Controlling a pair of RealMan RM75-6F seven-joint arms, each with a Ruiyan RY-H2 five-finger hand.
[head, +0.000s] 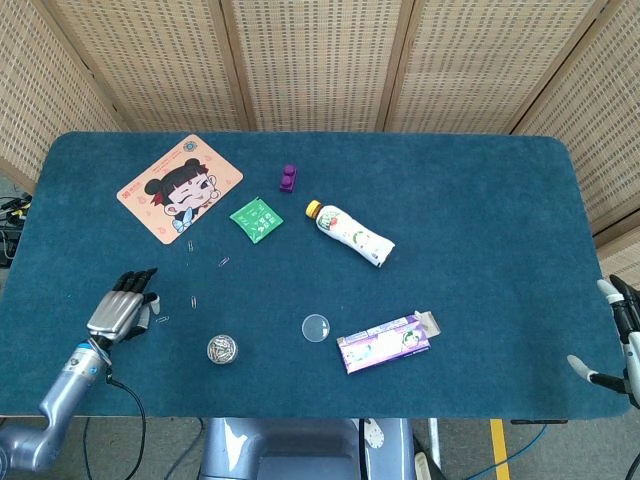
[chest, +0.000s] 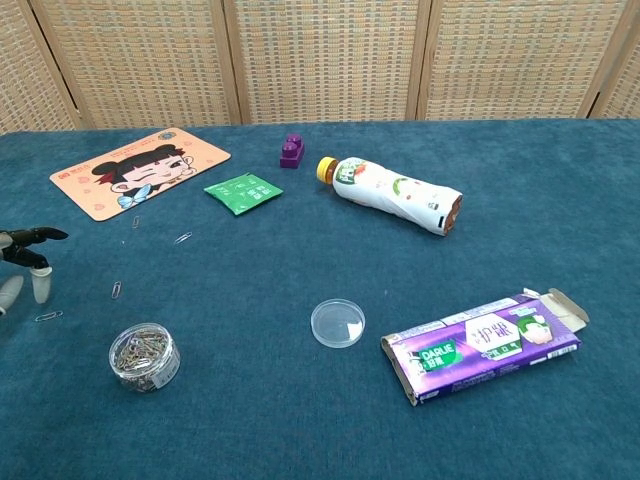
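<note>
My left hand (head: 125, 305) hovers low over the blue table's front left part, fingers stretched out and apart, holding nothing. In the chest view only the left hand's fingertips (chest: 28, 262) enter from the left edge. A loose paper clip (head: 162, 319) (chest: 47, 316) lies just beside those fingertips. A small clear jar of paper clips (head: 222, 349) (chest: 144, 356) stands to the right of the hand. My right hand (head: 615, 335) hangs off the table's right front corner, fingers spread and empty.
A clear round lid (head: 316, 327) and an open purple box (head: 385, 342) lie at the front middle. Further back lie a bottle (head: 350, 233), a green packet (head: 256, 219), a purple brick (head: 288, 178) and a cartoon mat (head: 180, 187). More loose clips (head: 193, 300) are scattered.
</note>
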